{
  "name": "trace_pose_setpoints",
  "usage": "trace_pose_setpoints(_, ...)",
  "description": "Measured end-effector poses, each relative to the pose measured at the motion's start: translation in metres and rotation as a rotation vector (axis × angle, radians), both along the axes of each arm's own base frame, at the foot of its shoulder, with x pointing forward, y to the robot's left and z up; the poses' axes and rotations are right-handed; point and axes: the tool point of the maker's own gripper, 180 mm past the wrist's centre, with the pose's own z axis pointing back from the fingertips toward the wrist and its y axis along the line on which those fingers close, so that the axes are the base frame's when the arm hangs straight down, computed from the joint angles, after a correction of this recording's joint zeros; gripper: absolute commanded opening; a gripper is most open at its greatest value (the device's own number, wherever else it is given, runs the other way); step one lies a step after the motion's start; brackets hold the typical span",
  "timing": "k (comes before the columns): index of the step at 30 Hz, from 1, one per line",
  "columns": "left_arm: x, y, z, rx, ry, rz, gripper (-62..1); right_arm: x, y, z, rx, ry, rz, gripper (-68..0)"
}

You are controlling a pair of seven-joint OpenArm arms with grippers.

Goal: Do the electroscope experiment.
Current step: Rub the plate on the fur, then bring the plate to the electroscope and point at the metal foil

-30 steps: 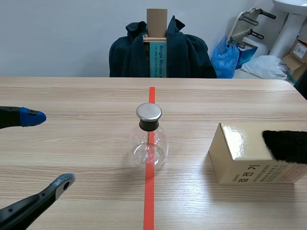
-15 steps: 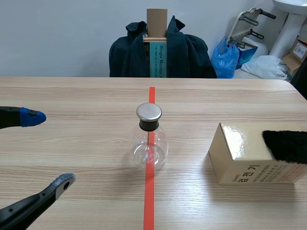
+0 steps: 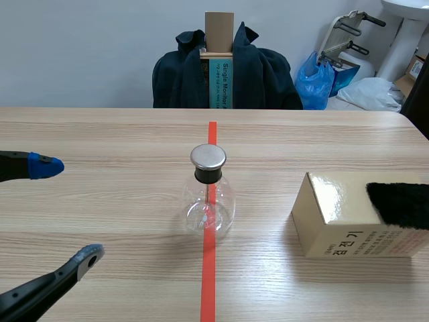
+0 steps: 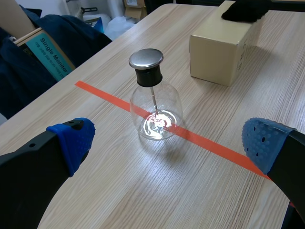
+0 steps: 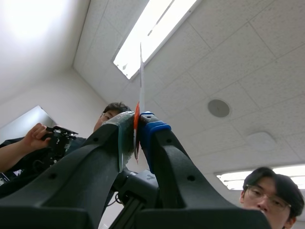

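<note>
Scene view first: a round glass flask (image 3: 208,201) with a shiny metal cap (image 3: 208,156) is seen standing upright near the middle of the wooden table (image 3: 120,134), right on the red tape line (image 3: 208,288). Well to its right a tan box (image 3: 335,225) is set, and a black furry cloth (image 3: 402,203) is laid on top of it. The left claw (image 3: 66,211) is held low over the table, well apart from the flask. Its two fingers are spread wide, with nothing between them.

From the left wrist view the flask (image 4: 155,112) is seen ahead of that claw (image 4: 169,141). A thin rod is seen hanging inside the glass.

In the right wrist view the right claw (image 5: 137,138) is pointed up at the ceiling. Its pads are pressed together on a thin flat strip (image 5: 141,71), which sticks straight up out of them. A long ceiling light (image 5: 152,33) and two people (image 5: 274,188) are seen past it.
</note>
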Motion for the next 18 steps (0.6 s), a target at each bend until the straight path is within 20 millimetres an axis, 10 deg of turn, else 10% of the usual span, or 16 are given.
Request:
trace_pose_setpoints(2,0.0,0.0,-0.001,0.003,0.003,0.001,-0.5,0.002,0.0,0.002,0.01,0.002,0.016,-66.9)
trace_pose_setpoints(10,0.001,0.007,-0.018,0.083,0.062,0.022,-57.9,0.018,0.003,0.002,0.021,0.083,0.064,-66.9)
trace_pose_setpoints(18,0.033,0.028,-0.034,0.1,0.057,0.071,-58.2,0.02,0.005,0.001,0.017,0.094,0.072,-66.9)
